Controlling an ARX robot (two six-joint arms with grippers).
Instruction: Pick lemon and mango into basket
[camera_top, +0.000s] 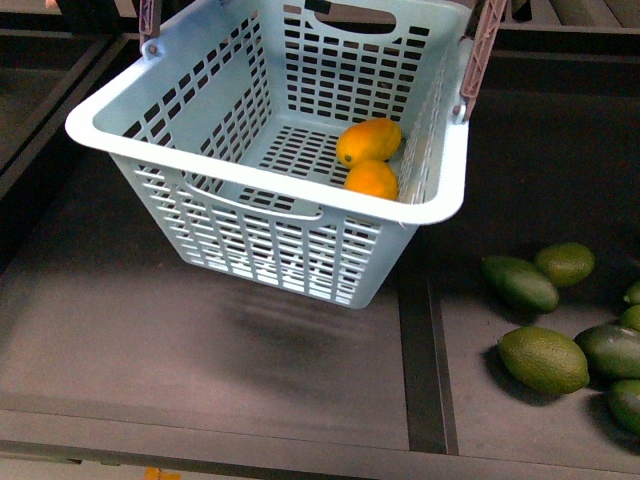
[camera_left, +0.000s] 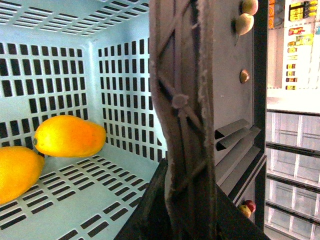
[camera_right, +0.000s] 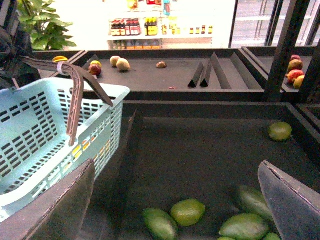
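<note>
The teal basket (camera_top: 250, 225) hangs tilted above the dark shelf, its brown handles (camera_top: 482, 50) pulled upward. Inside, in its right corner, lie the longer mango (camera_top: 369, 140) and the rounder lemon (camera_top: 371, 180), touching each other. The left wrist view shows the mango (camera_left: 70, 136) and the lemon (camera_left: 17, 172) on the slotted floor. My left gripper (camera_left: 185, 205) is shut on the brown basket handle (camera_left: 182, 100). My right gripper (camera_right: 176, 170) is open and empty, hovering over green fruits to the right of the basket (camera_right: 45, 135). Neither arm shows in the front view.
Several dark green oval fruits (camera_top: 543, 358) lie on the shelf at the right. A raised divider strip (camera_top: 425, 370) runs front to back beside them. In the right wrist view, green fruits (camera_right: 187, 211) sit under the open fingers, and another shelf (camera_right: 165, 75) with scattered fruit stands behind.
</note>
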